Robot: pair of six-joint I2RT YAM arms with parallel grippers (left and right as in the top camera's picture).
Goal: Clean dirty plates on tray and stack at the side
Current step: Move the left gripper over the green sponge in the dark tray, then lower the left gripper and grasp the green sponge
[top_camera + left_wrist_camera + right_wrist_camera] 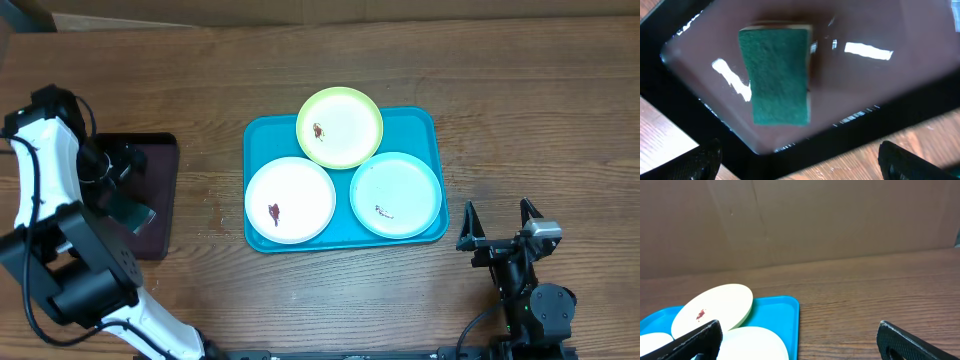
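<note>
A turquoise tray (420, 125) holds three plates: a yellow-green rimmed plate (340, 127) at the back, a white plate (290, 200) front left, a pale mint plate (396, 194) front right. Each bears a small dark red-brown smear. My left gripper (118, 190) hovers open over a dark maroon tray (160, 160), above a green sponge (777, 81). Its fingertips (800, 160) are spread wide and empty. My right gripper (497, 222) is open and empty, right of the turquoise tray. In the right wrist view, the tray (777, 311) and yellow-green plate (712, 310) lie ahead left.
The wooden table (520, 90) extends right of and behind the tray. A cardboard wall (800, 220) stands at the back. The maroon tray's black rim (790, 150) lies close under the left fingers.
</note>
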